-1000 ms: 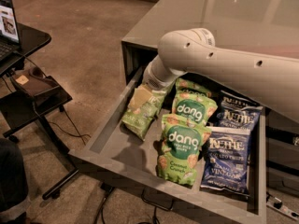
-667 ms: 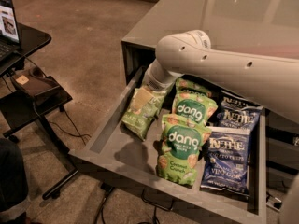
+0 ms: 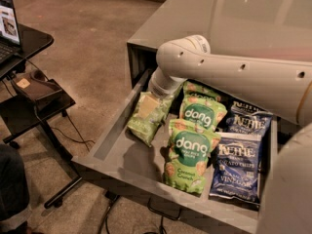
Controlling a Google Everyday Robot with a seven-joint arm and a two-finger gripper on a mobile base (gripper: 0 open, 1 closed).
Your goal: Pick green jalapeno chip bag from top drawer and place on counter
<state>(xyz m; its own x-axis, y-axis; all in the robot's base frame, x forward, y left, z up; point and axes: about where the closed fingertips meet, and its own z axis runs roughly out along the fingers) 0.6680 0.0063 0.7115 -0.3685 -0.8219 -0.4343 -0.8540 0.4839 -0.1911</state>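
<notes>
Tool [image 3: 157, 89] over green jalapeno chip bag [image 3: 145, 120]

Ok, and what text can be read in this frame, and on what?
"dang": rear bright green bag and front bright green bag.
"Coconut Crunch": front bright green bag.
"KETTLE": rear blue bag and front blue bag.
"VINE": front blue bag, rest blurred.
Olive-green bag, where the gripper reaches into the drawer: lettering too blurred.
Laptop screen: unreadable.

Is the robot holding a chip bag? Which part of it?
Cannot be told. The gripper is down in the top drawer, at the upper end of the green jalapeno chip bag, but the arm hides any hold.
</notes>
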